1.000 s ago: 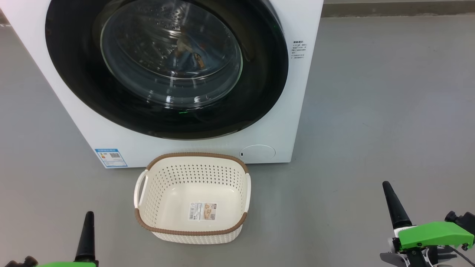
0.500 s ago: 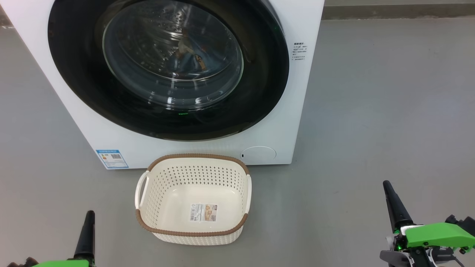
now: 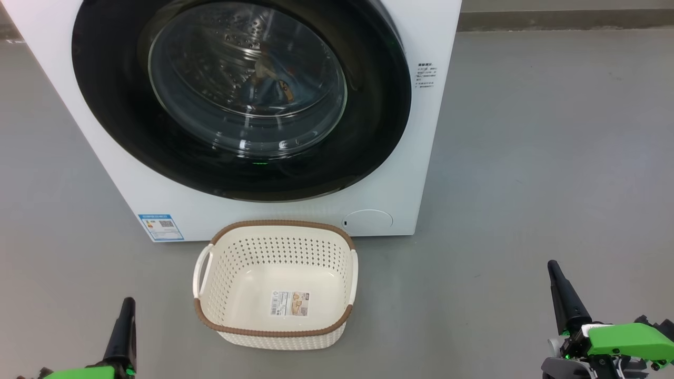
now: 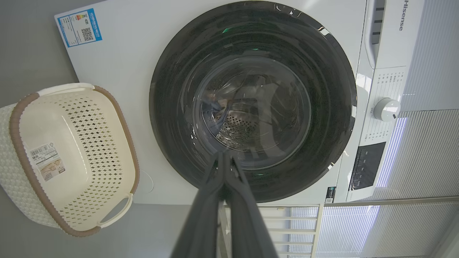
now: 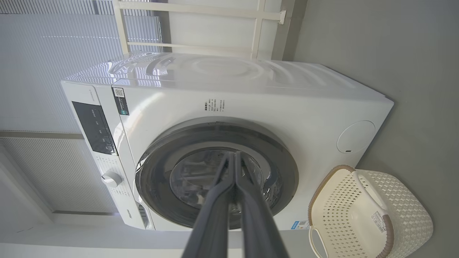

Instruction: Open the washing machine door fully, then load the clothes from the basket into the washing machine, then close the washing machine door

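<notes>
- Round black-rimmed glass washing machine door (image 3: 247,84): shut on the white washing machine (image 3: 400,173), light blue fabric clothes (image 3: 268,79) behind it
- Cream perforated plastic basket (image 3: 279,247): empty, just before the machine
- Left tool (image 3: 128,302), right tool (image 3: 552,265): both closed together, empty; right tool has stayed at the same height; task judged complete

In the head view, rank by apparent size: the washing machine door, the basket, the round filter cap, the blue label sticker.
1. washing machine door, cut off at the top.
2. basket, though it sits nearer the camera.
3. round filter cap and blue label sticker: too alike to rank.
</notes>
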{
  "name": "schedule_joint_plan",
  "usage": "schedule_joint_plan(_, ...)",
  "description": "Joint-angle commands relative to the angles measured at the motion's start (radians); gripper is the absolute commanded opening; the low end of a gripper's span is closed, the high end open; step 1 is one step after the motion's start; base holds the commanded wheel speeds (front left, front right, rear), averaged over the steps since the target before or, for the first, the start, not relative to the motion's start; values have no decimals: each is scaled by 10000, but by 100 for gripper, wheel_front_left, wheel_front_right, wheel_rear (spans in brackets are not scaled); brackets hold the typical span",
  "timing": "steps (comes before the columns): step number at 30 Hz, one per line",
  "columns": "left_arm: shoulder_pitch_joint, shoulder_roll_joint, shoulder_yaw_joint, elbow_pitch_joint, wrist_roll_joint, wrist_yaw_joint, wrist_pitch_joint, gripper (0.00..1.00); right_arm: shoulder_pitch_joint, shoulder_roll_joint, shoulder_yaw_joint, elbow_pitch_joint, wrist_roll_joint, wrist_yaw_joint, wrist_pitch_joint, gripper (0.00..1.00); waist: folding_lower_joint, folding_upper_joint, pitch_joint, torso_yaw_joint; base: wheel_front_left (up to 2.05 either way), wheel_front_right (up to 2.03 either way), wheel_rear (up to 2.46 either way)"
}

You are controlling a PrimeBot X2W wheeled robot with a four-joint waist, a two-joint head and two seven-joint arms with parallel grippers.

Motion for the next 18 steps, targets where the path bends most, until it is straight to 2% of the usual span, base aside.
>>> schedule_joint_plan(1,-500,123,356,-152,-305,-36,95,0,-124,21,106,-320,317,-11,126,0,0,0,-8,4,0,0,0)
schedule_joint_plan(18,-507,98,393,-147,-321,-36,134,0,-123,31,92,-322,354,-11,144,0,0,0,-10,5,0,0,0)
